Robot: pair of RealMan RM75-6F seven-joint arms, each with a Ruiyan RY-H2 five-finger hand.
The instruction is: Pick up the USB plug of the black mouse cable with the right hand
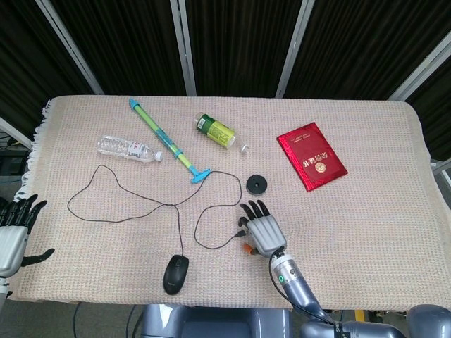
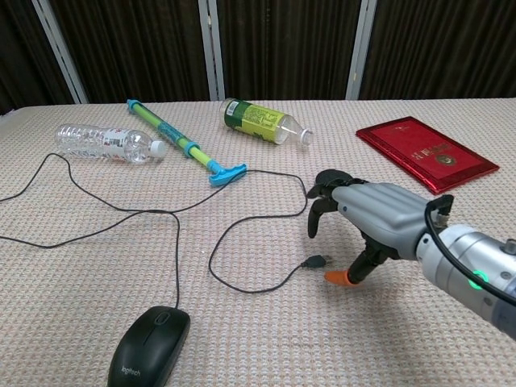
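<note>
The black mouse (image 1: 176,273) (image 2: 148,346) lies near the table's front edge, its thin black cable (image 1: 120,193) (image 2: 121,214) looping across the cloth. The cable ends in a small USB plug (image 2: 316,261), which the head view shows just left of my right hand. My right hand (image 1: 260,229) (image 2: 367,216) hovers just over and right of the plug, fingers spread and curled down, orange thumb tip close beside the plug, holding nothing. My left hand (image 1: 14,232) waits at the table's left edge, fingers apart and empty.
A black round disc (image 1: 257,185) (image 2: 326,179) sits just behind my right hand. A red booklet (image 1: 311,155) (image 2: 425,153) lies at the right. A green bottle (image 1: 215,130) (image 2: 262,119), a blue-green stick (image 1: 165,143) (image 2: 181,143) and a clear water bottle (image 1: 130,148) (image 2: 109,143) lie at the back.
</note>
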